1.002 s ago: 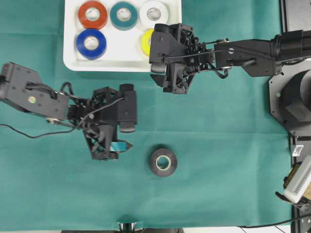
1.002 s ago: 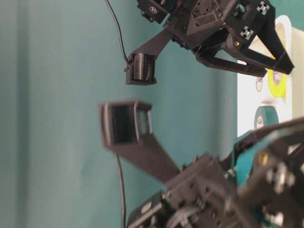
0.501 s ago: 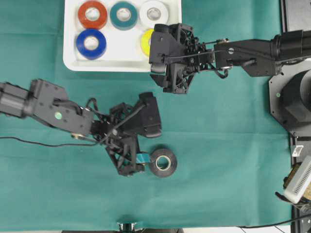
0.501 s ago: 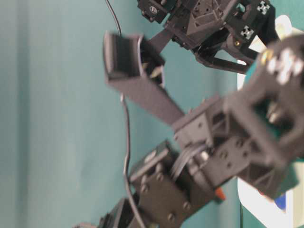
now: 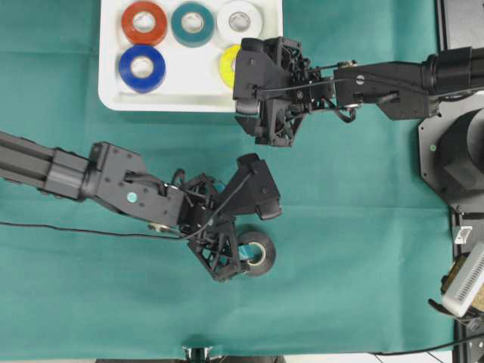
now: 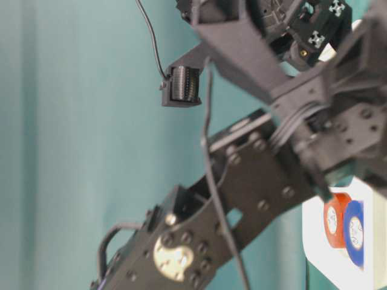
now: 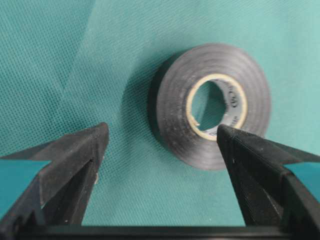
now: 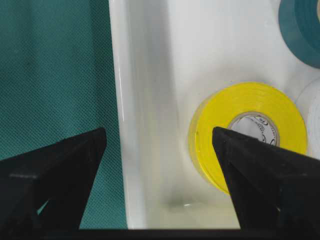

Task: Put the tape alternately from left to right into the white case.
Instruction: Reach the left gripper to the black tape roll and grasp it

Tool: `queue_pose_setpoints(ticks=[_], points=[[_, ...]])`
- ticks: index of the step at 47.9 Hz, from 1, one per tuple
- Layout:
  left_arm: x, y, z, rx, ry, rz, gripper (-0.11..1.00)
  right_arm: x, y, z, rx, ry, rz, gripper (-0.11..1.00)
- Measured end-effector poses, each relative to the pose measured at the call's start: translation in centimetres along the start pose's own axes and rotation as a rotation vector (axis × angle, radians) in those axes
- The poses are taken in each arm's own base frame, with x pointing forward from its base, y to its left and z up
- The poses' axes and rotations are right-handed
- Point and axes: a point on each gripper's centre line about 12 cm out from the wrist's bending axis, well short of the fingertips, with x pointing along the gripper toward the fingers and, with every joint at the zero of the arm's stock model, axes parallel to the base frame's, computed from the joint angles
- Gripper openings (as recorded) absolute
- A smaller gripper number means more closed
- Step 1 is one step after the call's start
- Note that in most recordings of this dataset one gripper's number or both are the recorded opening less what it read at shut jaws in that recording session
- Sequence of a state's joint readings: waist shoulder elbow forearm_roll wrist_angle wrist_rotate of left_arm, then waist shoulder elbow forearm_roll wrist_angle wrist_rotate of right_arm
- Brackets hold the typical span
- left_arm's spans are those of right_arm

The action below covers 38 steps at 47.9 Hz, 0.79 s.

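A black tape roll point(image 5: 255, 253) point(image 7: 212, 102) lies flat on the green cloth. My left gripper point(image 5: 249, 238) point(image 7: 162, 132) hovers at it, open; the roll sits just beyond the tips, and the right fingertip point(image 7: 235, 142) overlaps its near rim. The white case point(image 5: 189, 91) point(image 8: 150, 100) at the top holds red point(image 5: 144, 23), teal point(image 5: 192, 23), white point(image 5: 240, 20), blue point(image 5: 141, 68) and yellow point(image 5: 225, 66) point(image 8: 245, 130) rolls. My right gripper point(image 5: 240, 82) point(image 8: 159, 135) hangs open and empty over the case's corner, one finger above the yellow roll, the other above cloth.
The left arm point(image 6: 199, 241) fills the table-level view, with the red roll point(image 6: 332, 220) and blue roll point(image 6: 355, 232) behind it. A thin cable point(image 5: 76, 228) crosses the cloth at the left. The right arm's base point(image 5: 454, 159) and other gear stand off the cloth's right edge.
My left arm has swung right and down across the cloth, bringing its open jaws up to the black roll. The right arm and the rolls in the case have not moved.
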<state>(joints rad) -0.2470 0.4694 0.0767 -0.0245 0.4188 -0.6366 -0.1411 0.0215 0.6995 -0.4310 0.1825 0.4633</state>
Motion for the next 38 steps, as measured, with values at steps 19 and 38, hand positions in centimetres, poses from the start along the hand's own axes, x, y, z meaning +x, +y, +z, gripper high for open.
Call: queue_pose_setpoints(ticks=[19,38], points=[[0.9,0.0,0.6,-0.016,0.010,0.012,1.00,0.0,-0.1,-0.3,0.002,0.009,-0.002,0.79],[1.2,0.2,0.7,-0.055,0.049,0.047,0.90,0.1,0.1,-0.3,0.001,0.000,0.005,0.79]])
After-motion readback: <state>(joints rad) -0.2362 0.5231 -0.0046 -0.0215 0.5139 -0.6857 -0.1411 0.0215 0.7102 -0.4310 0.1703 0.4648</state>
